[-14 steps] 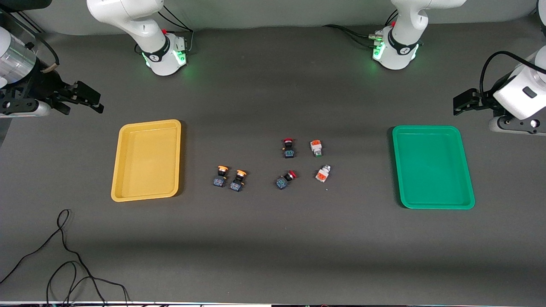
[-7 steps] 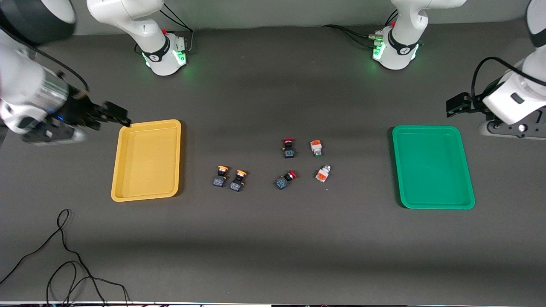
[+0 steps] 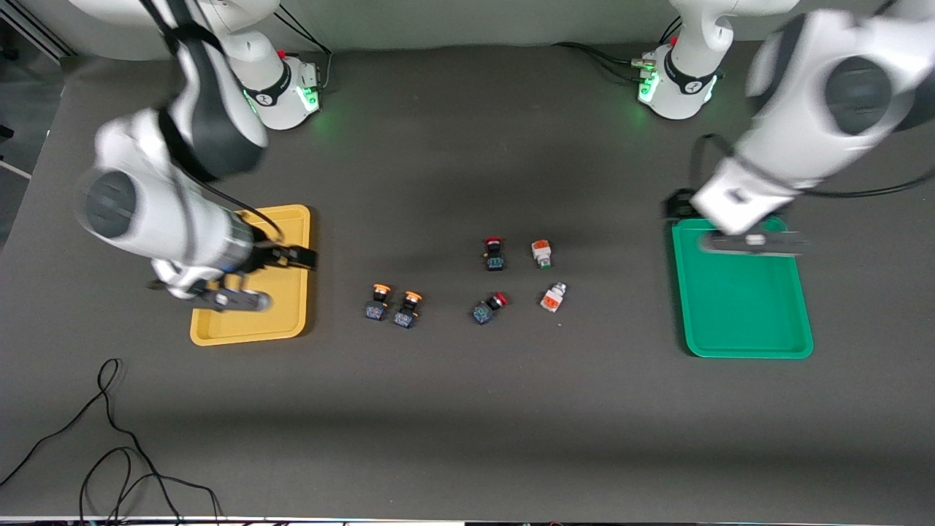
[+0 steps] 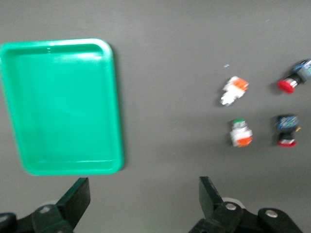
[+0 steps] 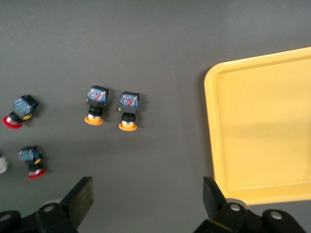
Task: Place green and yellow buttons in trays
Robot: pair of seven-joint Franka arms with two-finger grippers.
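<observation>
Two yellow-capped switches lie side by side near the yellow tray. Two white-bodied switches with orange blocks lie toward the green tray. My right gripper is open and empty, up over the yellow tray's edge that faces the switches. Its wrist view shows the yellow-capped switches, the yellow tray and the gripper itself. My left gripper is open and empty over the green tray's corner. Its wrist view shows the green tray, the white switches and the gripper itself.
Two red-capped black-blue switches lie between the yellow-capped pair and the white pair. A black cable loops on the table near the front camera at the right arm's end.
Both arms have swung in from the table's ends. The right gripper moved from outside the yellow tray to over it. The left gripper moved to the green tray's corner.
</observation>
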